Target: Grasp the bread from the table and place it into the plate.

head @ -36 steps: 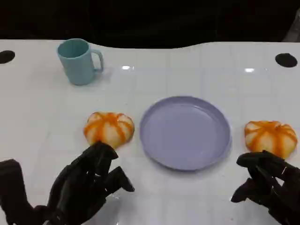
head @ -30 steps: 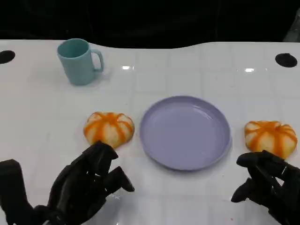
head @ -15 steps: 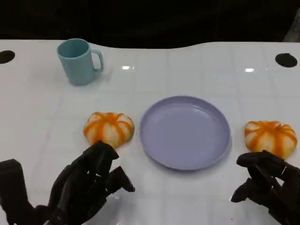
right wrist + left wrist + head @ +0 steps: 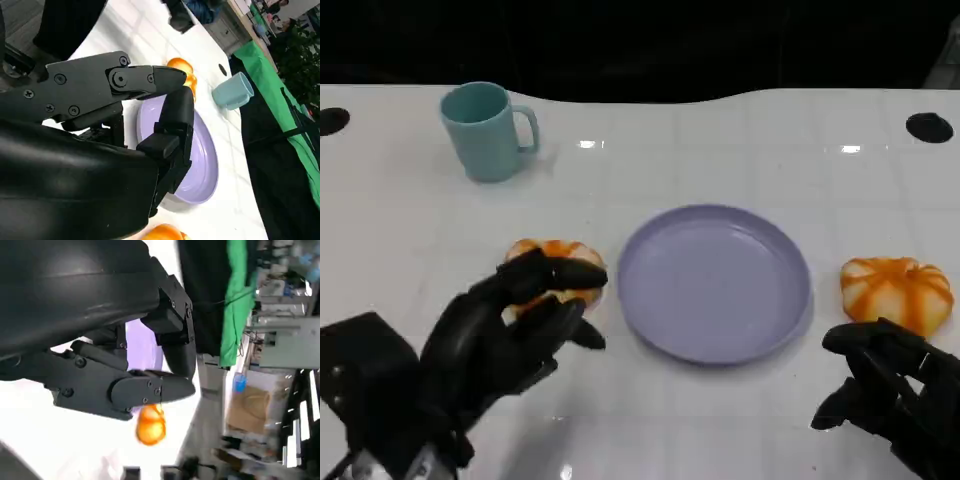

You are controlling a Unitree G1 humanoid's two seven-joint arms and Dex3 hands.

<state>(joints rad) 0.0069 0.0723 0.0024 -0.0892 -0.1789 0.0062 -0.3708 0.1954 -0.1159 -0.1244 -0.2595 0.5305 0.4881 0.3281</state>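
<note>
Your left hand (image 4: 505, 325) hangs over the near left part of the tabletop (image 4: 720, 150), fingers spread and reaching toward the left bun (image 4: 560, 265). The fingertips (image 4: 545, 270) overlap that bun from the head camera, so you cannot tell whether they touch it; nothing is clamped in the hand, and the bun sits on the tabletop just beside the left rim of the plate (image 4: 715, 283). The left wrist camera shows the fingers (image 4: 150, 387) held apart, with the other bun (image 4: 150, 424) and a strip of the plate beyond them.

Your right hand (image 4: 890, 385) sits at the near right corner of the tabletop, fingers loosely curled but parted, holding nothing. The right bun (image 4: 897, 290) lies just past it, close to the fingertips; whether they touch it cannot be told. It lies toward the right edge, a little apart from the plate's right rim. From the right wrist camera the fingers (image 4: 140, 82) stretch out over the plate (image 4: 200, 165), with the far bun (image 4: 182, 70) showing past them.

The purple plate lies near the middle of the tabletop, between the two buns, and holds nothing. A teal mug (image 4: 485, 130) stands upright toward the far left corner, well apart from the plate, its handle turned to the right.
</note>
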